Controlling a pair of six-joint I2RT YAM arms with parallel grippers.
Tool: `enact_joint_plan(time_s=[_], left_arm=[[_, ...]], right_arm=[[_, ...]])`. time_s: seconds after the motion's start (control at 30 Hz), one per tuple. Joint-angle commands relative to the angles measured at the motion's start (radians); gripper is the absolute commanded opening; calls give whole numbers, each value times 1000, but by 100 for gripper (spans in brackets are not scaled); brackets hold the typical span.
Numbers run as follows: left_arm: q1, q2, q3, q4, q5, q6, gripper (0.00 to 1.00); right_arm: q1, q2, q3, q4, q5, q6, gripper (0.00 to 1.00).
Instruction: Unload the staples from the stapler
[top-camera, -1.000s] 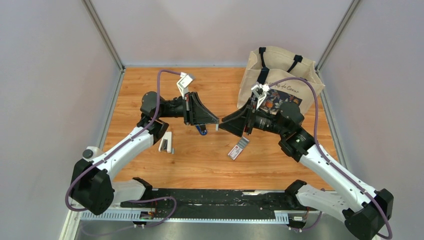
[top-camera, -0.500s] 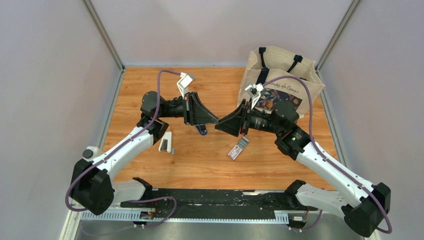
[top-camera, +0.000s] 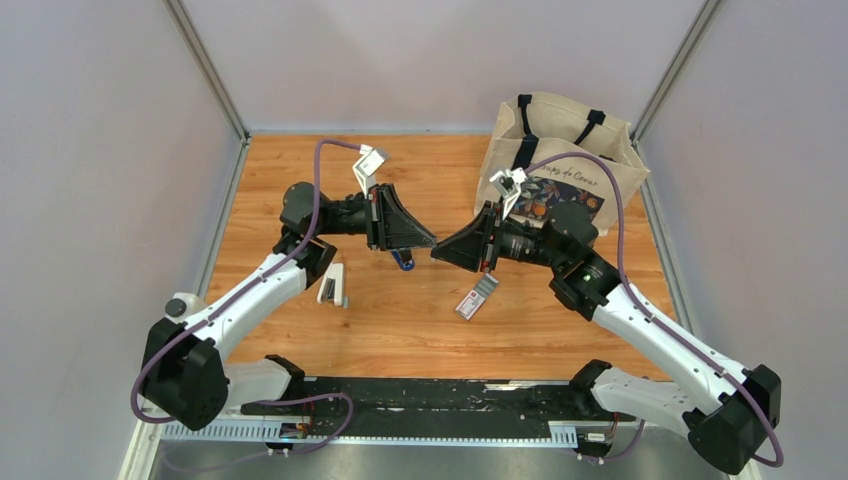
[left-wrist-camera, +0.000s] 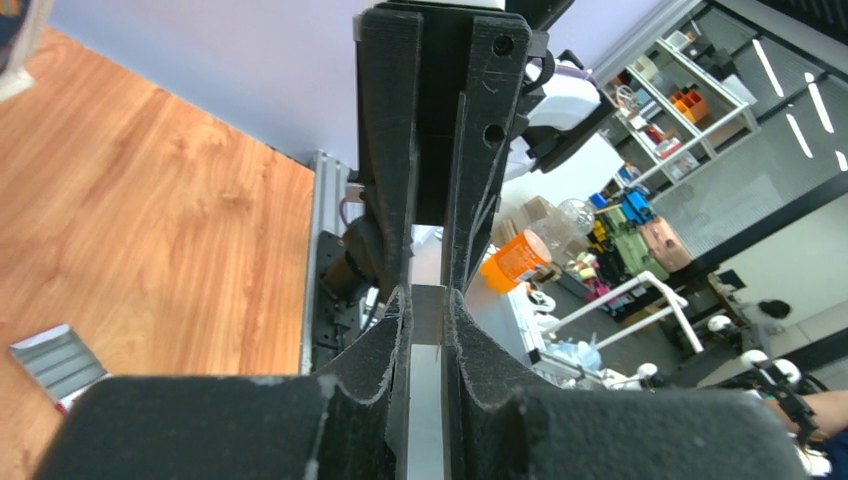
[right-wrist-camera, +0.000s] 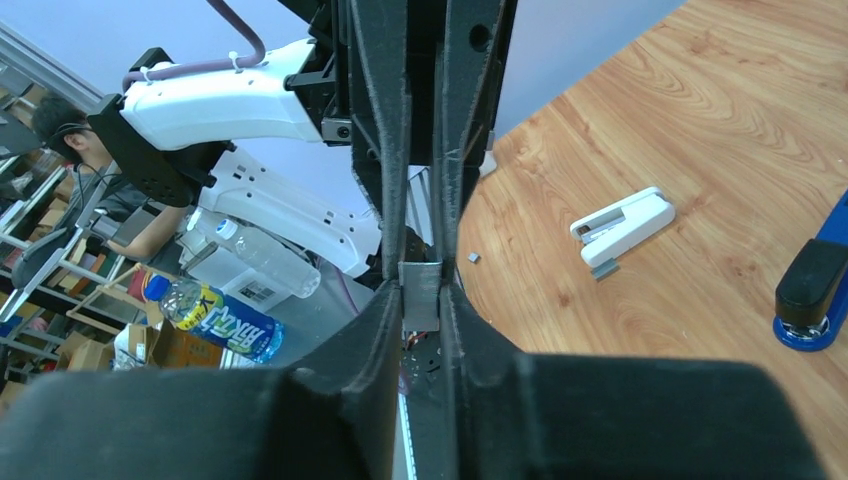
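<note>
Both nearly closed, the left gripper (left-wrist-camera: 428, 298) and right gripper (right-wrist-camera: 421, 283) pinch a thin silvery staple strip (right-wrist-camera: 420, 300) seen only in wrist views; overhead, their tips merely meet.

right pincer (right-wrist-camera: 421, 287) pinches a thin metal strip (right-wrist-camera: 420, 302), perhaps staples; stapler (right-wrist-camera: 812, 292) sits apart.

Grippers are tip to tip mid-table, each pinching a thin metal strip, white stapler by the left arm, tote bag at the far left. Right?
Not quite. The top external view shows the tote bag at the far right. The rest stands: left gripper and right gripper tip to tip, each pinching a thin metal strip, white stapler by the left arm.
</note>
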Motion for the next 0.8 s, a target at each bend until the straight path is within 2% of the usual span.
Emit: enact_joint_plan(time_s=[0.0,0.1,0.17,0.27,0.3,0.33,0.4,0.43,0.47,0.5,0.57,0.67,0.73,0.77], left_arm=[[6,-2,28,42,19,15,20],[6,-1,38,32,25,29,36],[6,1,45,24,27,37,38],[8,-4,55,-31,27,70,67],[9,-5,65,-53,28,86,74],[14,-13,69,-74,28,104,74],[29,-25,107,-236,16,225,75],[34,-45,132,-349,-36,308,75],[38,-54,169,-695,-86,556,75],[40,-54,274,-879,-143,688,75],[40,-59,328,-1113,-270,881,76],[43,-70,354,-1311,-363,1032,82],[43,-53,374,-1414,-416,1083,82],[43,-41,384,-1529,-424,1168,82]], right_arm=[[6,-7,-10,37,-25,15,14],[6,-16,-11,9,-5,-5,11],[6,-25,-5,-11,7,-16,9],[6,-31,18,-75,19,-54,8],[6,-34,24,-118,25,-65,7],[6,-37,30,-143,31,-89,7],[6,-40,50,-237,61,-115,7],[6,-42,56,-273,82,-135,6],[6,-41,68,-311,131,-169,6],[6,-37,90,-394,162,-189,6],[6,-21,111,-472,253,-241,6],[6,31,142,-590,370,-288,8],[6,97,173,-679,432,-327,9],[6,122,180,-704,484,-333,9]])
